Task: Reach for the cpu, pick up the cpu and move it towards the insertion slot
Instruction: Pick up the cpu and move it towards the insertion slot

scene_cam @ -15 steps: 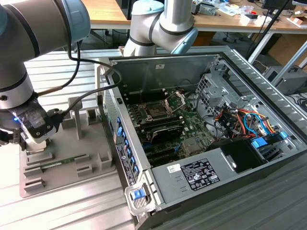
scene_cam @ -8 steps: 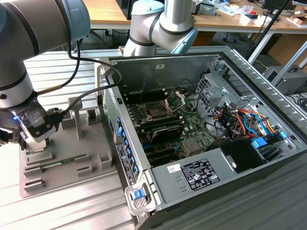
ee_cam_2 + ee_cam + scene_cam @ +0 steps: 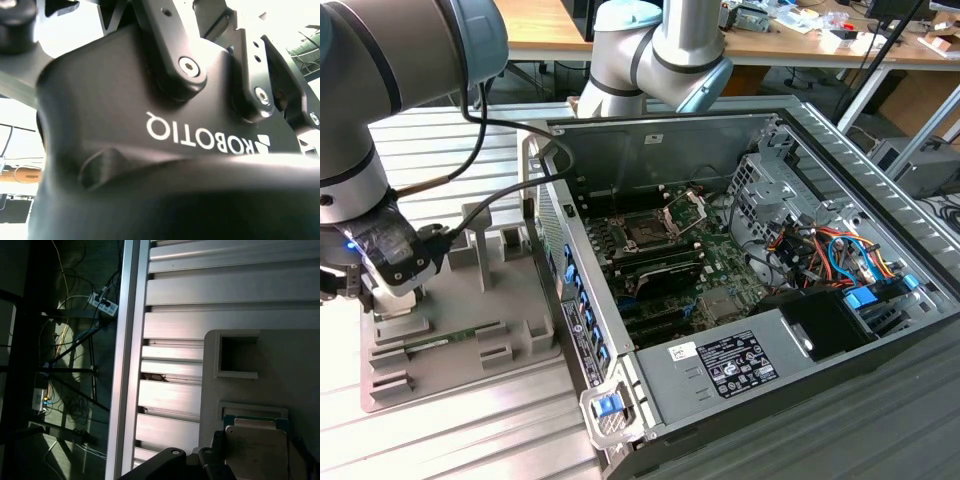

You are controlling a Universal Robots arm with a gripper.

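Observation:
In the first wrist view the cpu, a thin silvery square with a teal edge behind it, lies in a recess of the grey tray. In the exterior view my gripper hangs low over that tray at the exterior view's left, and it covers the cpu there. The gripper body looms dark and close in the second wrist view. The insertion slot, a square socket with a dark centre and a raised metal frame, sits on the green board inside the open computer case, well to the exterior view's right of the gripper.
The open computer case stands beside the tray, its near wall between tray and board. Raised grey blocks stand on the tray. A second arm's base rises behind the case. The ribbed metal table ends at an edge.

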